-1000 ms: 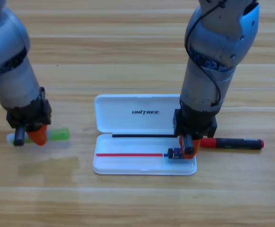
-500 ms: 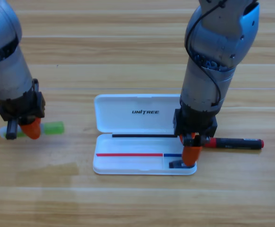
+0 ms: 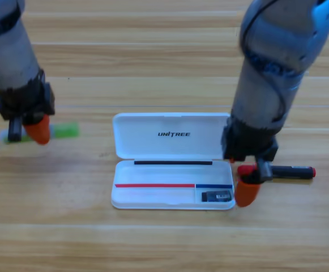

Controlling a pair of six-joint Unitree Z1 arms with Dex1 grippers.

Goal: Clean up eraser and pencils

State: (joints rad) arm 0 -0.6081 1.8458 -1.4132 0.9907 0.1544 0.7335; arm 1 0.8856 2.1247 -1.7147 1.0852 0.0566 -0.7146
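Lying in white case (image 3: pixel 153 131) lower right compartment, eraser (image 3: pixel 216 196) just left of right gripper (image 3: pixel 247 191), jaw state unclear. Pinching green stick (image 3: pixel 62 131), left gripper (image 3: pixel 33 130). Marker (image 3: pixel 286 171) behind right gripper.

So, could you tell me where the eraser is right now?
The eraser lies in the open white case's lower right compartment, just left of the right gripper.

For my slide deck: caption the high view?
Eraser lies in the white case; left gripper holds the green stick.
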